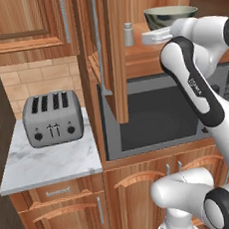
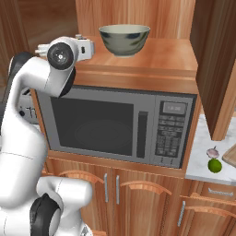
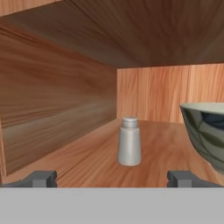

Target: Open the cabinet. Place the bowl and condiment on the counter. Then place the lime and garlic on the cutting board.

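We found the cabinet (image 1: 112, 51) with its door swung open toward the room, the long grey handle on the door's edge in the left base view. On its shelf stood the condiment (image 3: 129, 142), upright, and the bowl (image 2: 124, 39) well apart from it to the right, also upright. The gripper (image 3: 112, 179) was levelled at the shelf's front edge, its two fingers set wide apart and holding nothing; in the hand view the condiment stood between them, farther in and untouched. Below the shelf we noted a microwave (image 2: 120, 126). On the counter (image 2: 199, 161) to the right of it lay the garlic (image 2: 212, 152) and, just in front of it, the lime (image 2: 214, 165), beside a corner of the cutting board (image 2: 230, 156). A toaster (image 1: 53, 118) stood on the counter section to the left.
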Tool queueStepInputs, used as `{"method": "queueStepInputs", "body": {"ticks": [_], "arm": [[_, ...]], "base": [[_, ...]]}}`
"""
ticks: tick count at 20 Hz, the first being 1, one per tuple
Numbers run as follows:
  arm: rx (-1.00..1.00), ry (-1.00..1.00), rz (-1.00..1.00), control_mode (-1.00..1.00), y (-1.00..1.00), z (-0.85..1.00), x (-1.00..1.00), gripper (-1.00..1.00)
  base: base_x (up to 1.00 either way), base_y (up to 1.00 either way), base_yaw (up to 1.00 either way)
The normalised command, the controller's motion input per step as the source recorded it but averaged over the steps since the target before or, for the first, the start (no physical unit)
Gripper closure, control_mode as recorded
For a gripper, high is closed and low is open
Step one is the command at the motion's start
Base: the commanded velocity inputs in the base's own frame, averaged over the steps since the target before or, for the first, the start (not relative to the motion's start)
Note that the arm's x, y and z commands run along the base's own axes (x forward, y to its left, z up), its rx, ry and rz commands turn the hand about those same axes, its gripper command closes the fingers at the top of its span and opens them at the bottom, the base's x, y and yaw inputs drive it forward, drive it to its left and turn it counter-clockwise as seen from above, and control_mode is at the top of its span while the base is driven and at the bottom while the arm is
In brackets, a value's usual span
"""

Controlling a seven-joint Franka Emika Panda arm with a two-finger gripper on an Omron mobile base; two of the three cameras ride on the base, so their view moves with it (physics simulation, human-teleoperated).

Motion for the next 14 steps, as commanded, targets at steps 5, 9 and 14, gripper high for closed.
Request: {"method": "queueStepInputs", "body": {"ticks": [5,9,14], "arm": [[0.0,0.0,0.0,-1.0,0.0,0.0,0.3,-1.0],[0.0,0.0,0.0,-1.0,0.0,0.0,0.3,-1.0],[-0.01,0.0,0.0,-1.0,0.0,0.0,0.3,-1.0]], "base": [[0.0,0.0,0.0],[0.0,0.0,0.0],[0.0,0.0,0.0]]}}
